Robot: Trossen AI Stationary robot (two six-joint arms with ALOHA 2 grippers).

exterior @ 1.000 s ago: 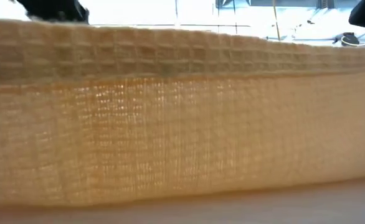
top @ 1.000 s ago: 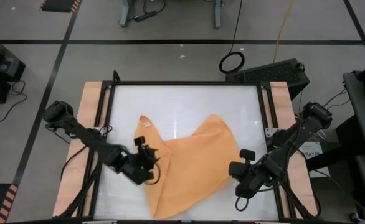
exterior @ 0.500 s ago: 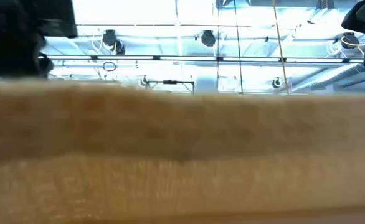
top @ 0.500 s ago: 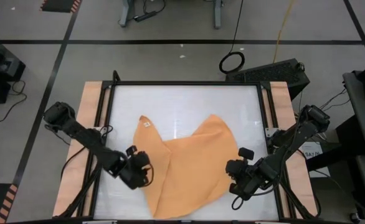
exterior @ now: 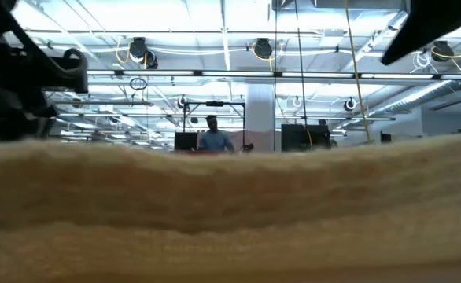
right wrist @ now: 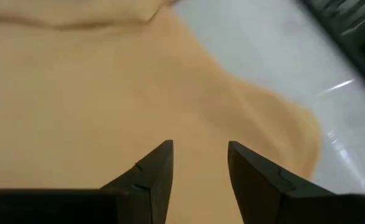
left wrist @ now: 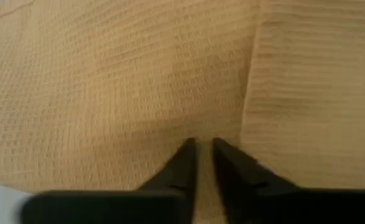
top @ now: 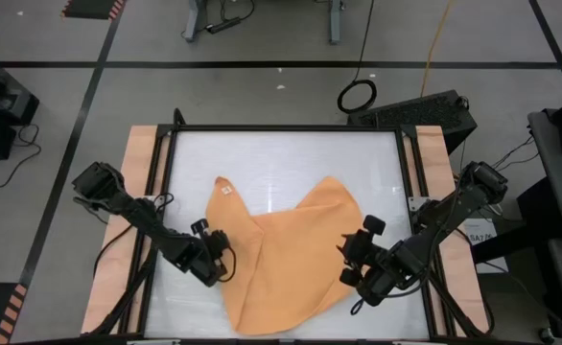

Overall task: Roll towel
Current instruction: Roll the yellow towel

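The orange-tan towel [top: 286, 254] lies crumpled on the white tabletop, its white tag [top: 228, 190] at the far left corner. In the low view its near edge [exterior: 230, 204] fills the lower half. My left gripper [top: 225, 264] is down at the towel's left edge, shut on the cloth [left wrist: 204, 149]. My right gripper [top: 346, 261] hovers open over the towel's right part, only cloth showing below its fingers [right wrist: 198, 155]. My left gripper pinches the towel near its left edge [left wrist: 204, 134] between its two fingers, which have only a sliver of cloth between their tips. The fingers slant down from the table's left. A fold line [left wrist: 251, 112] runs beside them. The towel lies on the table.
A black frame rail [top: 166, 211] and wooden side boards [top: 137, 192] border the tabletop. Bare white surface [top: 281, 153] lies beyond the towel toward the far edge. A person [exterior: 212, 135] stands far off in the room behind.
My left gripper has come down onto the towel's left edge and shut on it. My right gripper has opened and turned toward the towel. In the low view the towel's near part has sunk from filling the picture to its lower half.
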